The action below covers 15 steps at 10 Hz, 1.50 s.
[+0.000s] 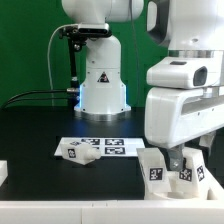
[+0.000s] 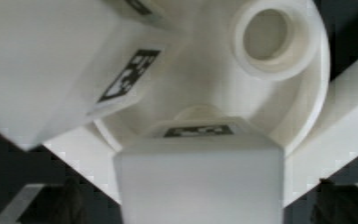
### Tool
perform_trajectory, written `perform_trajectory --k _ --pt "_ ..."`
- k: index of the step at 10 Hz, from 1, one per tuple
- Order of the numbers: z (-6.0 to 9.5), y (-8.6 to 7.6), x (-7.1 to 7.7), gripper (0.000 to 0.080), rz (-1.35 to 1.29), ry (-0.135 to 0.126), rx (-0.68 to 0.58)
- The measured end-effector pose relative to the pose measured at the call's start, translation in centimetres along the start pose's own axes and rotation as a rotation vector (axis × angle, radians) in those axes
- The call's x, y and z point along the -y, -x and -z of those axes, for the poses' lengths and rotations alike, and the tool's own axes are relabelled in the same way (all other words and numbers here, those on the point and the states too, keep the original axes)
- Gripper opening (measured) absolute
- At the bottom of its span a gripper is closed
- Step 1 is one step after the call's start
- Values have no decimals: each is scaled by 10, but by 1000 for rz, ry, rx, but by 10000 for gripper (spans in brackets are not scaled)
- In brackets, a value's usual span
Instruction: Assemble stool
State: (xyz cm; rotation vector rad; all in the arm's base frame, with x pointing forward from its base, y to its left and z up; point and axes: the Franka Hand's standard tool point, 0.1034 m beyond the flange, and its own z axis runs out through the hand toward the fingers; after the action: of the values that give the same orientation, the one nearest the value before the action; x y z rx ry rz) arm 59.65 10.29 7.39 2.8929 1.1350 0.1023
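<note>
The white stool seat (image 2: 247,95) fills the wrist view, with an open round socket (image 2: 274,35) on it. One tagged white leg (image 2: 87,80) stands in the seat beside that socket. A second tagged leg (image 2: 202,170) lies between my dark fingers (image 2: 43,200), its tagged end against the seat. My gripper (image 2: 201,205) is open around this leg. In the exterior view my gripper (image 1: 176,160) reaches down into the seat and legs (image 1: 156,170) at the front right. A loose white leg (image 1: 80,152) lies on the table further to the exterior view's left.
The marker board (image 1: 108,147) lies flat mid-table beside the loose leg. The robot base (image 1: 100,85) stands at the back with cables to the left. A white block (image 1: 3,172) sits at the exterior view's left edge. The table is black.
</note>
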Motion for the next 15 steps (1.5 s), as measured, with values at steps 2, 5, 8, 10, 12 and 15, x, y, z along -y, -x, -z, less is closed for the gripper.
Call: perform_trajectory --k 2,5,8,10,12,15 --pt "0 1 -1 367 -14 1 1" --pt "0 1 -1 333 -245 0 0" --pt "3 -5 2 333 -795 -26 -12" --pt "0 -5 4 334 -1088 -60 -20" --pt "0 -5 6 334 -1208 -63 -16" --pt "0 -7 8 334 -1541 -75 -4"
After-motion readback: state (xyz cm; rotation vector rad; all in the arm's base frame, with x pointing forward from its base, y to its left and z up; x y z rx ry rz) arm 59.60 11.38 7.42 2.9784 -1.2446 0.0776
